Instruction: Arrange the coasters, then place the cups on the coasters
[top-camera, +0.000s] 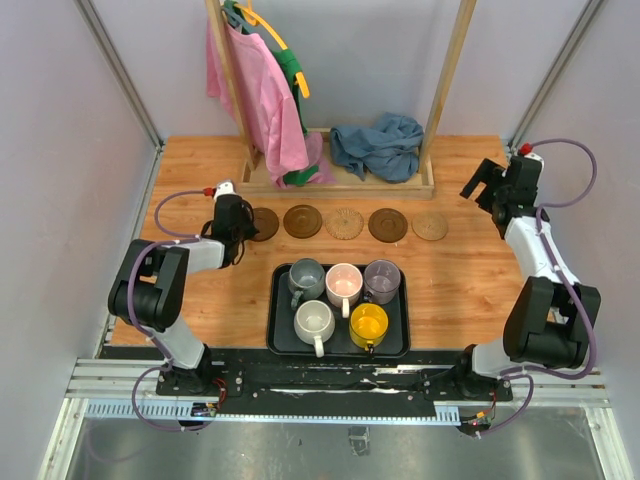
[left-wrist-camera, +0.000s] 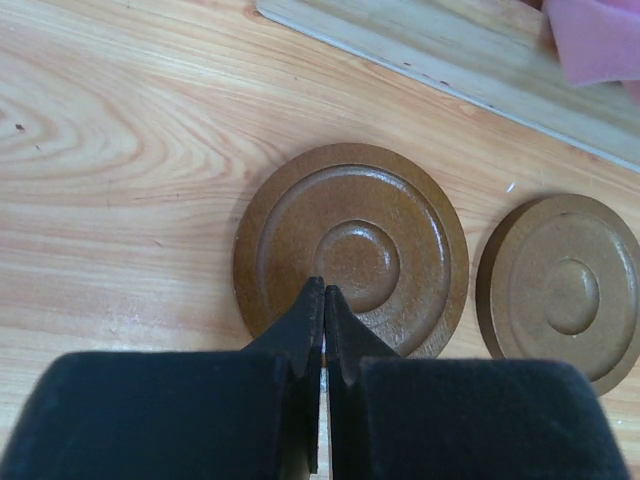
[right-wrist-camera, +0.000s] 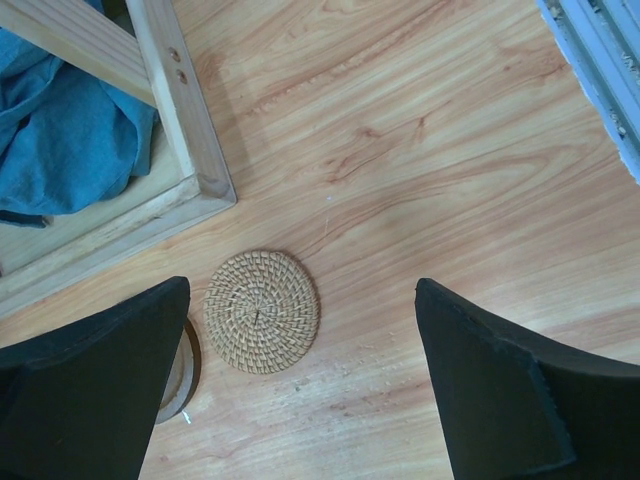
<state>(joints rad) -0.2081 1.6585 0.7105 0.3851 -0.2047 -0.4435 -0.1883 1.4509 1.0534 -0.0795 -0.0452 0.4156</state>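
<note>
Five coasters lie in a row across the table: dark brown (top-camera: 268, 224), dark brown (top-camera: 302, 221), tan woven (top-camera: 345, 223), dark brown (top-camera: 388, 225), tan woven (top-camera: 430, 225). My left gripper (top-camera: 246, 232) is shut with nothing in it, its tips (left-wrist-camera: 324, 295) over the near edge of the leftmost brown coaster (left-wrist-camera: 352, 250). Beside that one lies a second brown coaster (left-wrist-camera: 562, 292). My right gripper (top-camera: 488, 186) hangs open (right-wrist-camera: 300, 290) above and right of the woven coaster (right-wrist-camera: 262, 311). The cups stand on the black tray (top-camera: 278, 330): dark grey (top-camera: 305, 278), pink (top-camera: 343, 284), lavender (top-camera: 382, 280), white (top-camera: 314, 322), yellow (top-camera: 368, 325).
A wooden rack (top-camera: 340, 183) stands behind the coaster row, with a pink cloth (top-camera: 255, 100) hung on it and a blue cloth (top-camera: 378, 145) piled on its base. Its corner (right-wrist-camera: 190, 150) sits close to the woven coaster. Grey walls close in both sides.
</note>
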